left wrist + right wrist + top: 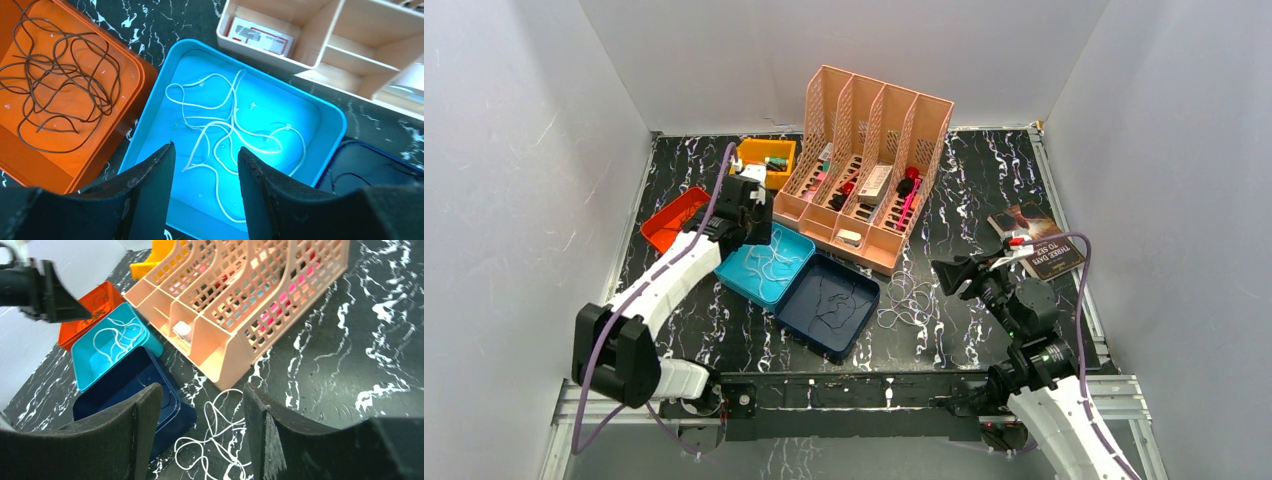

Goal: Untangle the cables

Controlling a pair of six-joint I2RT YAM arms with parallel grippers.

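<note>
Fingers of the right gripper [201,402] stand well parted with nothing between them; just ahead of them and slightly below, a loose heap of white cables [217,435] lies on the black marbled table [350,365], spreading from near the gap between the fingertips away toward the foot of the peach organiser [260,305]; the loops sprawl with no clear long axis, though their spread leans a little to the right-hand finger's side; to the left-hand finger's side sits the navy tray [115,385], with a dark cable [834,300] in it.

Fingers of the left gripper [206,150] are likewise spread and empty, hovering over the teal tray [300,112]; white cables [225,127] lie curled on its floor directly beyond the fingertips; further to their left, dark cables [60,75] coil in the orange tray [75,160].

By my reading, the heap on the table is what remains to sort, and the right arm is much the nearer; a short reach forward and down should meet it, with the jaws straddling a single outer loop rather than the knot.
</note>
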